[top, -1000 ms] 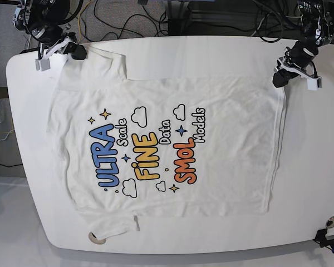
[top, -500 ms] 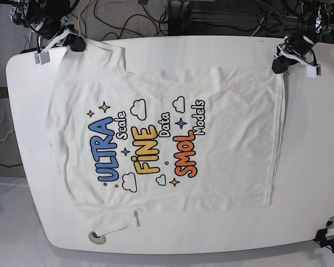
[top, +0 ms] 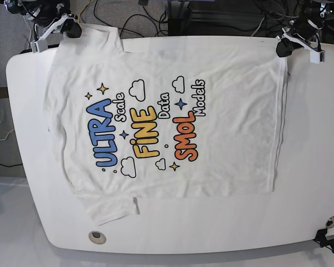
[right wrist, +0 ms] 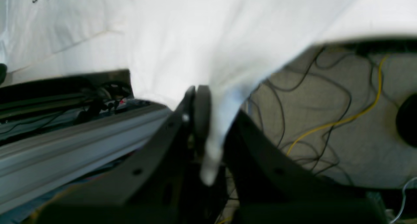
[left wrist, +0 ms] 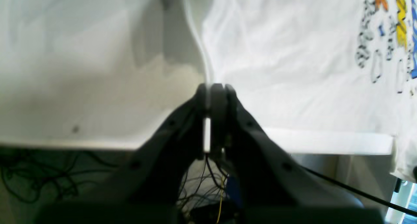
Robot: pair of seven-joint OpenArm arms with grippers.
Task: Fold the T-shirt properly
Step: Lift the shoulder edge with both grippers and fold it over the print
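Note:
The white T-shirt (top: 222, 128) lies flat and print-up on the white table (top: 312, 183), its colourful "ULTRA FINE SMOL" print (top: 147, 136) in the middle. My left gripper (top: 283, 49) is shut on the shirt's hem corner at the table's far right edge; the left wrist view shows the jaws closed on the white hem (left wrist: 208, 87). My right gripper (top: 71, 28) is shut on the shirt's far sleeve corner, beyond the table's far left edge; in the right wrist view the cloth (right wrist: 215, 133) hangs between the jaws.
A round hole (top: 97, 237) sits in the table near its front left edge. A black clamp (top: 328, 236) is at the front right corner. Cables (top: 145, 19) lie on the floor behind the table.
Both grippers have moved toward the far edge, dragging the shirt with them. The whole shirt has slid that way, and its far edge now reaches the table's far edge.

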